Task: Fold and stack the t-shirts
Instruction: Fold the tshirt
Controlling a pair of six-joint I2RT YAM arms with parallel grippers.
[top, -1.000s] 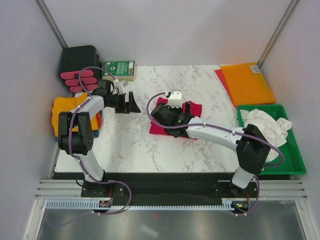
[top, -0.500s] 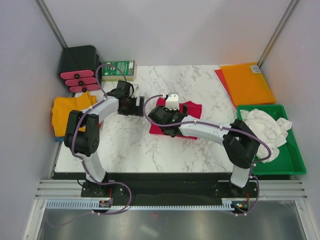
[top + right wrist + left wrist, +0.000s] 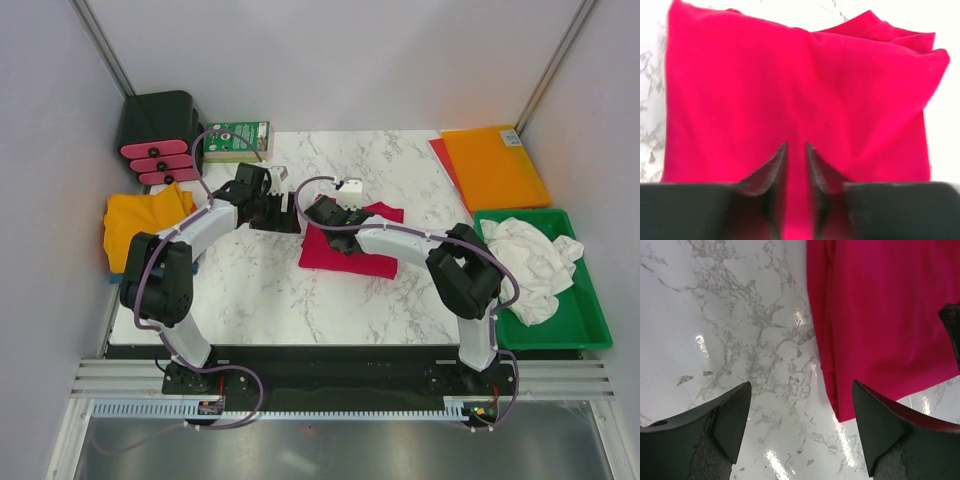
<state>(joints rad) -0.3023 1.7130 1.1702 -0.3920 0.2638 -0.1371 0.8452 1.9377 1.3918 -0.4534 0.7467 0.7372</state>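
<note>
We judge red t-shirt [image 3: 345, 255] limp, light; pinch 10 o'clock edge. Left hand [image 3: 801, 390] released; right hand [image 3: 796, 147] over cloth, grasp unclear.

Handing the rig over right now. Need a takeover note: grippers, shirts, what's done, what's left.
Left gripper: open, low over the table, one finger over marble and the other at the edge of the red shirt. It holds nothing.
Right gripper: jaws almost together on the red shirt; cannot tell whether it has a real pinch.
Shirts: the red one lies mid-table, the yellow shirt lies folded on a blue one at the table's left edge, and the white shirt is crumpled in the green tray.
Done: red looks part-folded; yellow is stacked on blue.
Left: finish red, fold the white one, stack.
</note>
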